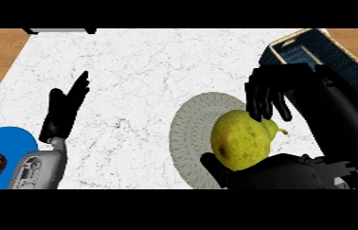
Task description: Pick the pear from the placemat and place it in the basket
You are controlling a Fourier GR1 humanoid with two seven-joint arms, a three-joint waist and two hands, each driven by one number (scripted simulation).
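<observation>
A yellow-green pear (241, 139) with a short stem is held over the round grey patterned placemat (192, 129) in the lower middle of the head view. My right hand (280, 170) is shut on it: the fingers (269, 94) curl over its top from behind and the thumb (213, 165) presses its lower left side. The dark blue basket (308, 51) with a tan rim sits at the far right, partly hidden behind my right hand. My left hand (64, 111) rests open at the left, fingers straight and pointing up, apart from the pear.
The white marble counter (140, 77) has wooden edges at the upper left and upper right. A blue object (15, 148) lies at the lower left edge beside my left forearm. A dark bar shows at the counter's far upper left.
</observation>
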